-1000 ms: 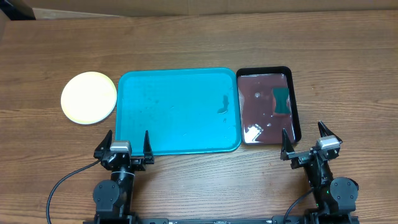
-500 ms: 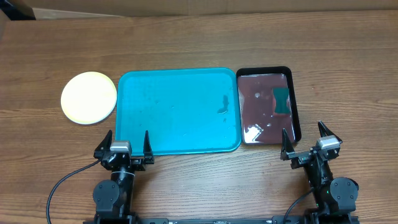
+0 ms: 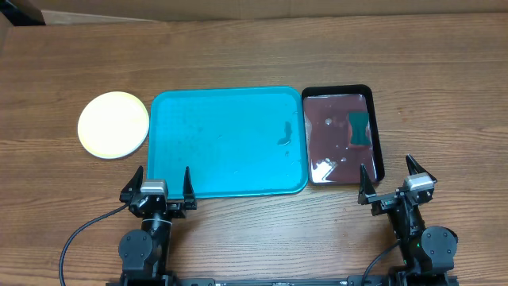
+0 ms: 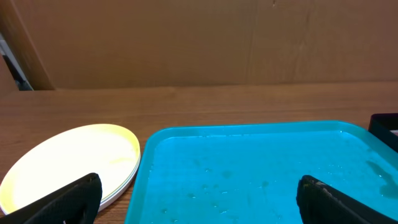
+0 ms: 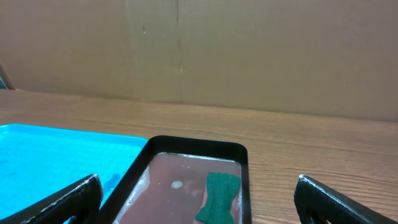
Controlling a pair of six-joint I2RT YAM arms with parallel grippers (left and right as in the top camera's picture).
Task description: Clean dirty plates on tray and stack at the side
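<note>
The plates [image 3: 113, 125] sit stacked on the table [image 3: 254, 48] just left of the tray [image 3: 228, 141], yellow-green on top. A black tray [image 3: 336, 89] of dark liquid, holding a green sponge [image 3: 359, 129], lies just right of it. At the near edge, the left gripper [image 3: 163, 176] and right gripper [image 3: 387, 167] hang spread wide, both empty.

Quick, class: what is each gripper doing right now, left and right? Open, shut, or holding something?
Left gripper: open, holding nothing.
Right gripper: open, holding nothing.
</note>
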